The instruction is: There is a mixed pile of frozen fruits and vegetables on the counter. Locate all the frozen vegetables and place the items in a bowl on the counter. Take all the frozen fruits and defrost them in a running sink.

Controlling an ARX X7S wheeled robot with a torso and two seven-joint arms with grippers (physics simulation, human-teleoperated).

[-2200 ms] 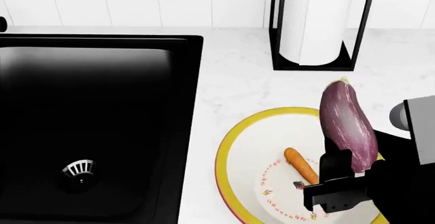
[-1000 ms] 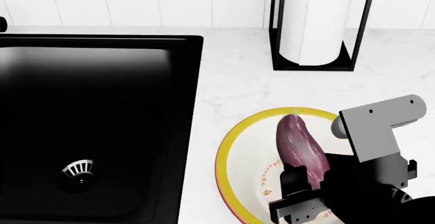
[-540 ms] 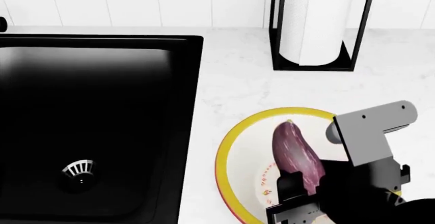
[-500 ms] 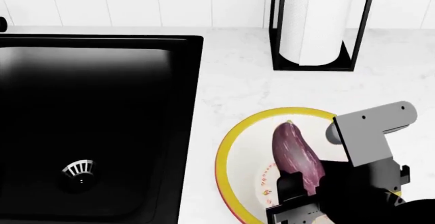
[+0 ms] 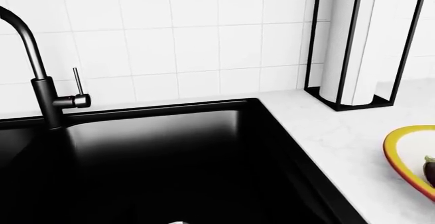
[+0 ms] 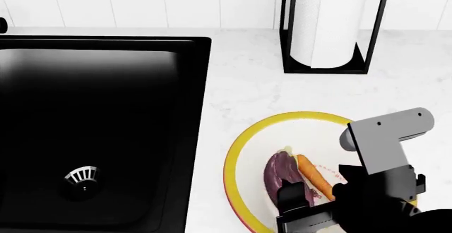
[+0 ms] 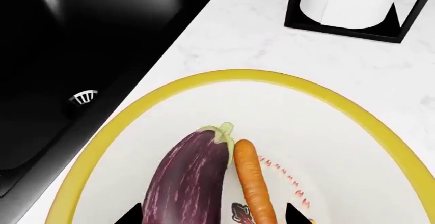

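Observation:
The purple eggplant lies in the white, yellow-rimmed bowl with the orange carrot touching its side. In the head view the eggplant and carrot rest in the bowl on the counter, partly under my right arm. My right gripper is open just above them, one finger on either side of the pair, gripping neither. The black sink is to the left and looks dry. The frozen fruits are out of view. My left gripper does not show.
A paper towel roll in a black stand is behind the bowl by the tiled wall. The black faucet rises at the back of the sink. A silver drain strainer sits in the basin.
The eggplant, earlier held tilted over the bowl in my right gripper, now lies in the bowl beside the carrot. The gripper has opened and let it go.

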